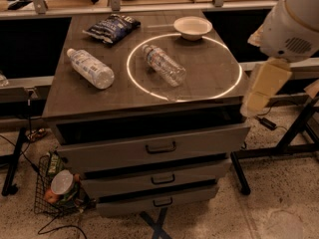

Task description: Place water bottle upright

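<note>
The water bottle (164, 65), clear and ribbed with a white cap, lies on its side on the dark table top (114, 96), inside a bright light ring. Its cap points to the back left. My gripper (263, 86) is a cream-coloured piece that hangs from the white arm (294, 26), off the table's right front corner. It is well apart from the bottle and touches nothing.
A second bottle with a wide white-blue label (90, 68) lies on its side at the left. A dark snack bag (112, 27) and a white bowl (192, 27) are at the back. The top drawer (159, 146) stands slightly open. A wire basket (60, 185) sits on the floor at the left.
</note>
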`<state>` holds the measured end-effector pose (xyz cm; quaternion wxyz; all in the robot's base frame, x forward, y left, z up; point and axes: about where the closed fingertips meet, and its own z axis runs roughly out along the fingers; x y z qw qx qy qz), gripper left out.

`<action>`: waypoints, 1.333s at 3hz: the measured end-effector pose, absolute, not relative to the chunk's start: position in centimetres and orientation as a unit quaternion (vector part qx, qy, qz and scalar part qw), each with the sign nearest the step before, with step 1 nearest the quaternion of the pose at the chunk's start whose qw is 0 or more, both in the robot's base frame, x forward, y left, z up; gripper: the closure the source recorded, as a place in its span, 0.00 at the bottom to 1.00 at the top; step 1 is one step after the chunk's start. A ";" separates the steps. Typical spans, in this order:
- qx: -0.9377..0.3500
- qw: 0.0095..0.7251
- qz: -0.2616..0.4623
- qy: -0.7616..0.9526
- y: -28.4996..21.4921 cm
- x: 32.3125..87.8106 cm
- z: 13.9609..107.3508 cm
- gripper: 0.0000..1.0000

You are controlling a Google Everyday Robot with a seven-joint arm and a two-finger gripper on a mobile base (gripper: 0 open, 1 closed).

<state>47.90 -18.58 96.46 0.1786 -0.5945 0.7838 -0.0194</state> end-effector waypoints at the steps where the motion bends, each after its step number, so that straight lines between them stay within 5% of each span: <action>1: -0.587 0.209 -0.016 0.782 -13.6 54.8 95.1 0.00; 2: -0.560 0.257 -0.016 0.787 -6.2 64.8 93.9 0.00; 4: -0.497 0.261 -0.019 0.827 -0.4 71.5 91.1 0.00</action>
